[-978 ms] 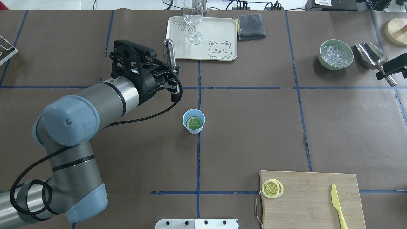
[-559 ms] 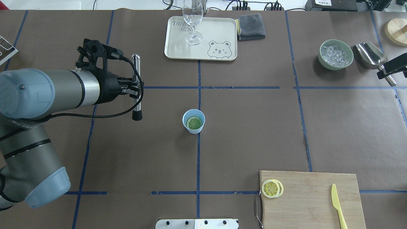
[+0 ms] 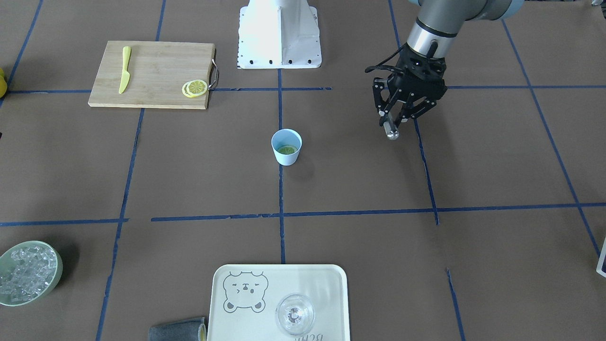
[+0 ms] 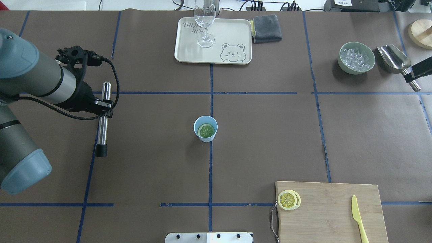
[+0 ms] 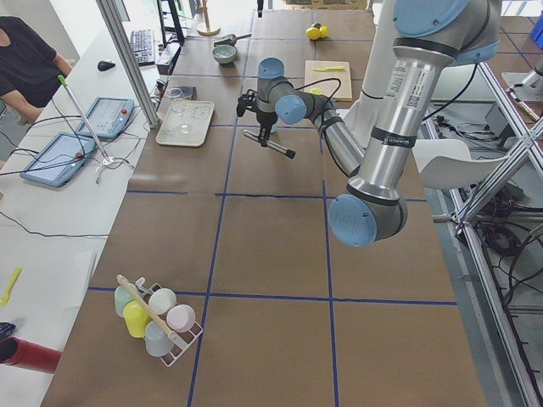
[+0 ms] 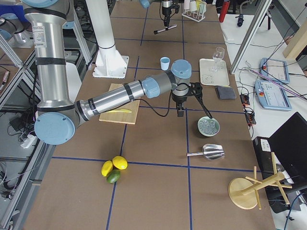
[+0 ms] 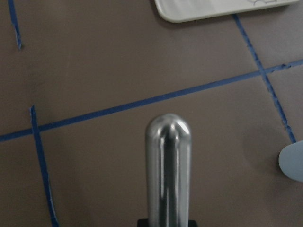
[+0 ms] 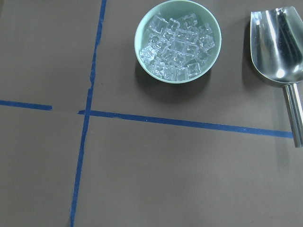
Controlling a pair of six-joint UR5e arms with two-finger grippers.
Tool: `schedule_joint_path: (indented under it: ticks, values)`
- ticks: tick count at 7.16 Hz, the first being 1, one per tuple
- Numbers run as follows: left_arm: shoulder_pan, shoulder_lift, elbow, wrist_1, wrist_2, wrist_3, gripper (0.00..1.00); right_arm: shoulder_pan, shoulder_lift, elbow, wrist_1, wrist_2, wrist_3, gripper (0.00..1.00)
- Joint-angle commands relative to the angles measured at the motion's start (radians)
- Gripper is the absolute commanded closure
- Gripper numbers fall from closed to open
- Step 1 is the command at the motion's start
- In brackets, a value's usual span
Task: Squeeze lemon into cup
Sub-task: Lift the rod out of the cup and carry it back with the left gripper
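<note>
The pale-blue cup (image 4: 205, 128) stands at the table's middle, also in the front-facing view (image 3: 286, 147). A lime slice (image 4: 206, 130) lies flat inside it, low in the cup (image 3: 287, 150). Two lemon slices (image 4: 288, 199) lie on the wooden cutting board (image 4: 330, 212). My left gripper (image 4: 103, 108) is shut on a shiny metal rod with a black tip (image 4: 102, 135), held above the table far left of the cup. The rod's rounded end shows in the left wrist view (image 7: 168, 165). My right gripper (image 4: 416, 71) shows only partly at the right edge of the top view, so I cannot tell its state.
A cream tray (image 4: 233, 33) with a clear glass (image 4: 204, 23) stands at the back, with a grey cloth (image 4: 266, 28) beside it. A green bowl of ice (image 4: 357, 57) and a metal scoop (image 4: 395, 59) are at the back right. A yellow knife (image 4: 358, 217) lies on the board.
My left arm has swung left and toward the front, away from the cup, carrying the metal rod with it. The cup and its lime slice have not moved.
</note>
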Motion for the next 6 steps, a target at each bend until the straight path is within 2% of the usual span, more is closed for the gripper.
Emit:
schedule_joint_path:
  ticks: [1,3,6]
  values:
    - [-0.049,0.013,0.035,0.163,-0.067,0.003,1.00,0.013,-0.011,0.024,0.000,0.002,0.000,0.00]
    - [-0.072,0.005,0.186,0.160,-0.102,0.053,1.00,0.013,-0.024,0.033,0.002,-0.001,0.000,0.00]
    - [-0.094,0.013,0.324,0.151,-0.099,0.231,1.00,0.013,-0.011,0.033,0.002,-0.002,0.001,0.00]
